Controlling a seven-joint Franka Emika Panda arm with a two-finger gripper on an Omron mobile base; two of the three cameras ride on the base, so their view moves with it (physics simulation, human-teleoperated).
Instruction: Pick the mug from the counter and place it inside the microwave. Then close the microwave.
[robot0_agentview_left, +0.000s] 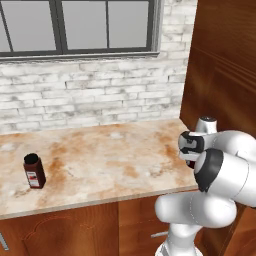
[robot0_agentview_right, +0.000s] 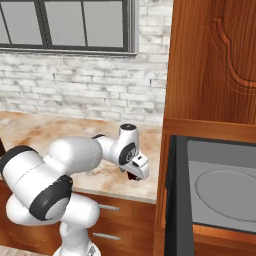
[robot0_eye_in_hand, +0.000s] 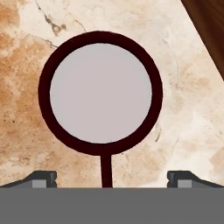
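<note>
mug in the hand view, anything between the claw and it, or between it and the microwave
Nothing visible does. The open claw hangs straight above the mug, with only bare counter around it. The microwave stands open to the right past the counter's end, its door swung out edge-on on the counter side, so the mug must go around it.

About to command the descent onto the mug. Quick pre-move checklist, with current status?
1. Pincer open: ok, fingertips stand wide apart.
2. Pincer above the small dark maroon round mug: ok, its rim is centred in the hand view.
3. Mug upright on the mottled marble counter: ok, its mouth faces the camera.
4. Mug handle position: ok, it points toward the pincer, between the fingertips.
5. Built-in black microwave open: ok, grey interior and turntable visible.
6. Dark red-labelled bottle out of the way: ok, far along the counter.
</note>
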